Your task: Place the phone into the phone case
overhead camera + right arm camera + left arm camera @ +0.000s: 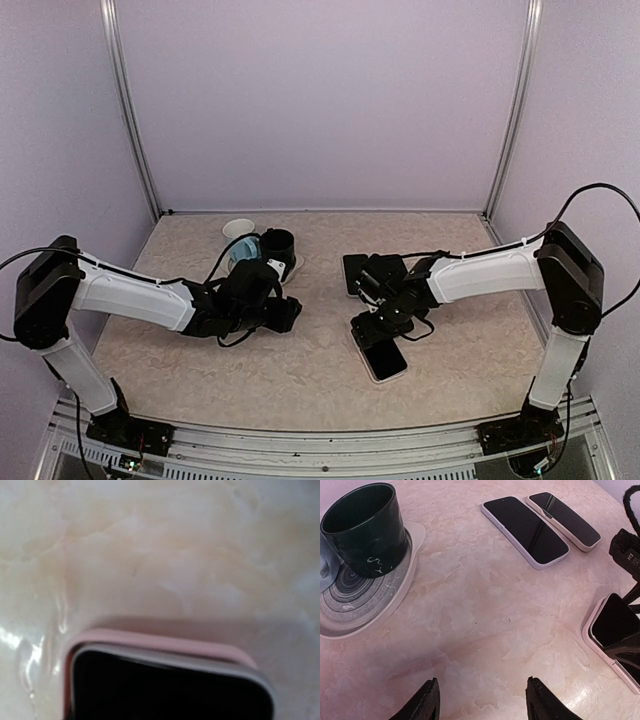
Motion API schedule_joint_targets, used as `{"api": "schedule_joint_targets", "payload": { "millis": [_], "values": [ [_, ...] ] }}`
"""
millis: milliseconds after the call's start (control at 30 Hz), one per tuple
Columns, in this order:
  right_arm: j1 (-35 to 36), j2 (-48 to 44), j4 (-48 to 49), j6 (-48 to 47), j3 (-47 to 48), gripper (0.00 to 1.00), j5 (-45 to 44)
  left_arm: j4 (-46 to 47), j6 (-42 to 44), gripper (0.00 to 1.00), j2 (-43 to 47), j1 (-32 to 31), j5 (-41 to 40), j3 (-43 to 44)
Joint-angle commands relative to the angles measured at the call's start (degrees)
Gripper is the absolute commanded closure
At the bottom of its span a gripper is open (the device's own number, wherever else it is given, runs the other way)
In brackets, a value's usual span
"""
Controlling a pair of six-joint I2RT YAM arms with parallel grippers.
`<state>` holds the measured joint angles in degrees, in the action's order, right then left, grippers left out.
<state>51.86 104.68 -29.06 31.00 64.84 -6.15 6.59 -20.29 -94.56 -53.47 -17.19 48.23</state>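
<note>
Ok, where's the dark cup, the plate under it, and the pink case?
dark cup (370, 550): left wrist view, on its outer wall.
plate (416, 545): left wrist view, on its pale rim beside the cup.
pink case (165, 641): right wrist view, on its top edge above the dark screen.

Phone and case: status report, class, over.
Left hand open, empty. Right hand over phone, grip unclear. Phone lying in pink case. Nothing in the way.

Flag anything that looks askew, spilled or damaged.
The nearest phone sits unevenly in its pink case: in the right wrist view a pale band shows between screen and case rim, wider toward one corner, so it seems not fully seated. Nothing spilled or damaged.
</note>
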Motion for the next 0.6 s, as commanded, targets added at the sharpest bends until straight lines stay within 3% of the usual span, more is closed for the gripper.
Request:
{"api": "schedule_joint_targets", "payload": {
  "millis": [0,167,367,500,567],
  "values": [
    [0.53,-1.16,-0.21,-0.03,-1.12,0.21,2.42,0.09,0.69,0.41,-0.52,0.30,-0.04,1.50],
    [0.53,-1.18,-0.82,-0.03,-0.58,0.10,3.84,0.07,0.54,0.42,-0.93,0.24,1.62,1.46],
    [-2.25,-10.59,-4.88,-2.07,-1.23,0.11,5.62,1.49,7.14,0.46,-1.78,-3.38,6.54,1.87],
    [-7.35,-15.97,-4.72,-3.41,-6.48,0.23,15.91,1.85,12.78,0.48,-4.30,-7.85,9.84,4.16],
    [-8.53,-17.03,-4.82,-3.50,-10.05,0.36,16.69,1.28,13.68,0.53,-6.07,-9.34,11.17,6.35]
  ]
}}
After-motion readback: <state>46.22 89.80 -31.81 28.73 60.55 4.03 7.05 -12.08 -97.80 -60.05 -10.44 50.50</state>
